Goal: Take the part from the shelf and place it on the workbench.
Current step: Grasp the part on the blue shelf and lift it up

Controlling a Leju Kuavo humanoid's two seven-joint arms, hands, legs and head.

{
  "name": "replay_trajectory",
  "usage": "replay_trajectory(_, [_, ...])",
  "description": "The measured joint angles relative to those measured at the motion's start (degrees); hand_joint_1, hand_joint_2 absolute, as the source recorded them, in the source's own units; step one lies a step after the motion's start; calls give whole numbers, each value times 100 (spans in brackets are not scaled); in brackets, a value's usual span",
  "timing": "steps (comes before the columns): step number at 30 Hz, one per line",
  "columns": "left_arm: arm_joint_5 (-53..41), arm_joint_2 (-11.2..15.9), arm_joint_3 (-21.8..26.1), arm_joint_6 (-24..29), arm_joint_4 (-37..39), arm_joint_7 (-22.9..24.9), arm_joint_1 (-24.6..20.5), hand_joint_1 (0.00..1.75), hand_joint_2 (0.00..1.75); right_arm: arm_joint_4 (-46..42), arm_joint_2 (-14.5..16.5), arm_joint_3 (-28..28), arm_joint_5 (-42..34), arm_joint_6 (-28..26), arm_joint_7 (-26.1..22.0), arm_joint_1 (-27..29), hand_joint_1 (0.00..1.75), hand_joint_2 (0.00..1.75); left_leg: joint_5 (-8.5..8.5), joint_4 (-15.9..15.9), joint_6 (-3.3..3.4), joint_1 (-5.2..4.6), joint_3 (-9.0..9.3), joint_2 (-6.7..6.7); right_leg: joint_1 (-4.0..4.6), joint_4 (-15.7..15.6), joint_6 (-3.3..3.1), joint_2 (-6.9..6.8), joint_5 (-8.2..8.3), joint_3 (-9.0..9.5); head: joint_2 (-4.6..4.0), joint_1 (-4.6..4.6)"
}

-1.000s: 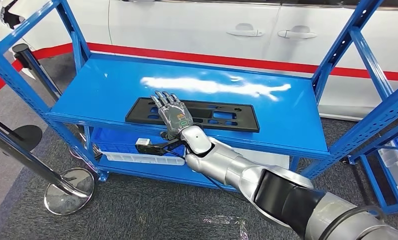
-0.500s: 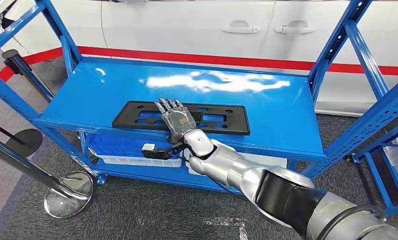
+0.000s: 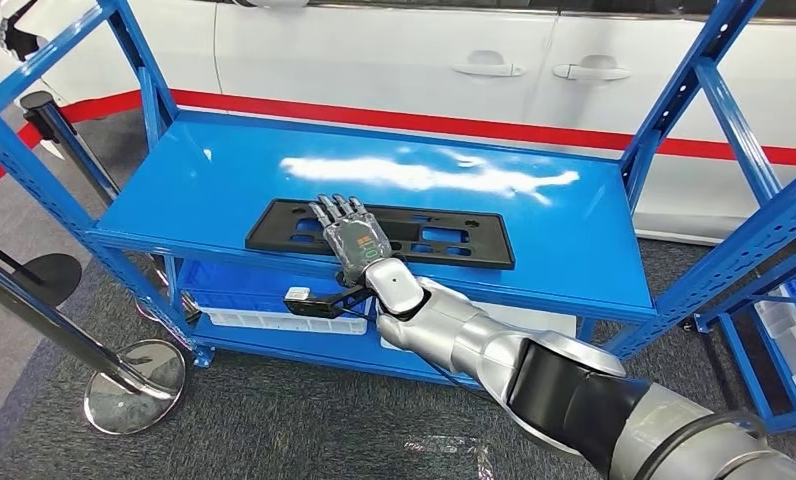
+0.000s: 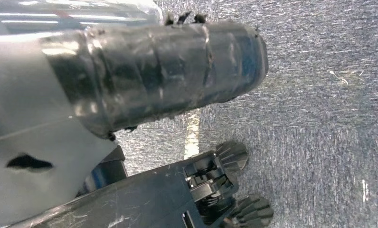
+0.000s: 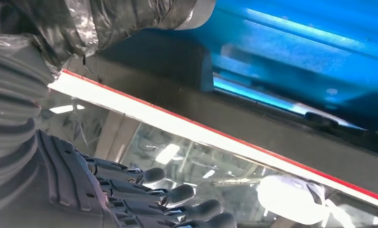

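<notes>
The black plastic part (image 3: pixel 379 232), a long flat panel with cut-outs, lies flat on the blue shelf (image 3: pixel 564 225), close to its front edge. The right hand (image 3: pixel 352 240) rests palm-down on the part's middle, fingers (image 5: pixel 177 194) extended and close together, not closed around it. The left hand (image 4: pixel 144 71) hangs over grey carpet (image 4: pixel 320 95); its finger state cannot be determined. A white car (image 3: pixel 394 60) stands behind the shelf.
</notes>
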Motion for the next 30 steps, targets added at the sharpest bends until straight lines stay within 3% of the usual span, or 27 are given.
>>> replay_trajectory(1, [-3,-2,-2,-10,1,2,2,0,0,36,0,4,34,19,63,3,0,175,-4,5,4,-1,-2,1,-6,250,13,-2,-62,-121,0,1])
replay_trajectory(2, [-8,-4,-2,-17,1,4,3,0,0,73,-1,8,65,44,131,2,0,175,-10,14,5,0,-4,-2,-16,303,25,-4,-19,-150,0,1])
replay_trajectory(3, [-17,-8,-2,-22,1,7,4,0,0,108,-3,10,95,69,204,-6,0,175,-20,31,-1,4,-5,-8,-30,155,36,-6,113,-80,0,1])
replay_trajectory(5, [-38,-15,-12,-25,1,14,4,0,0,189,-6,11,150,128,378,-59,80,175,-66,101,-42,11,-19,-19,-56,-526,49,-14,443,260,0,1])
replay_trajectory(7, [-54,-18,-47,-26,2,27,-5,0,0,262,-5,11,183,218,530,-131,168,175,-121,202,-114,-4,-66,-22,-48,-1003,8,-7,562,494,0,-2])
replay_trajectory(8, [-57,-19,-67,-26,2,33,-8,0,0,291,-4,12,180,281,581,-155,175,175,-132,228,-144,-14,-88,-22,-31,-1061,-25,0,539,518,0,-3])
replay_trajectory(10, [-62,-20,-90,-26,2,44,-8,0,0,337,-10,12,113,435,610,-180,175,175,-132,229,-191,-9,-101,-20,-20,-1081,-107,8,556,517,0,0])
replay_trajectory(12, [-64,-21,-95,-26,2,52,-9,0,0,370,-16,11,15,634,584,-211,175,175,-253,382,-244,3,-165,-19,-38,-1119,-174,10,580,537,0,0])
replay_trajectory(15, [-58,-22,-99,-35,2,50,-19,0,0,411,-9,11,-90,900,527,-235,175,175,-714,1317,-312,25,-597,-17,-42,-1142,-223,7,594,556,0,-7])
replay_trajectory(17, [-38,-21,-100,-79,2,14,-8,0,0,441,0,11,-151,1036,486,-236,175,175,-787,1736,-315,30,-815,-17,-27,-1142,-229,6,592,561,0,-7])
replay_trajectory(19, [-13,-21,-100,-123,2,-45,-3,0,0,474,18,11,-192,1134,456,-241,175,175,-498,1388,-272,26,-669,-17,-11,-1142,-229,11,591,572,0,-7])
replay_trajectory(21, [1,-21,-100,-135,2,-93,-15,0,0,507,42,11,-215,1208,452,-276,175,175,-195,613,-192,-2,-297,-15,5,-1143,-220,18,591,575,0,-6])
replay_trajectory(23, [5,-21,-100,-140,3,-117,-28,0,0,536,54,11,-241,1262,452,-315,175,175,-111,202,-141,-39,-89,-12,15,-1146,-188,22,594,569,0,-5])
replay_trajectory(27, [8,-25,-100,-147,4,-128,-29,0,0,586,58,11,-289,1314,436,-323,175,175,-59,116,-83,-40,-44,-8,8,-1169,-74,16,599,577,0,-3])
replay_trajectory(29, [-3,-29,-100,-139,4,-135,-38,0,0,614,59,11,-309,1310,407,-326,175,175,-4,32,-24,-9,-6,4,10,-910,-27,5,414,463,0,2])
replay_trajectory(30, [-12,-31,-100,-132,4,-141,-43,0,0,631,58,12,-314,1294,391,-321,175,175,6,21,-8,-10,-7,9,4,-599,-16,0,241,320,0,3])
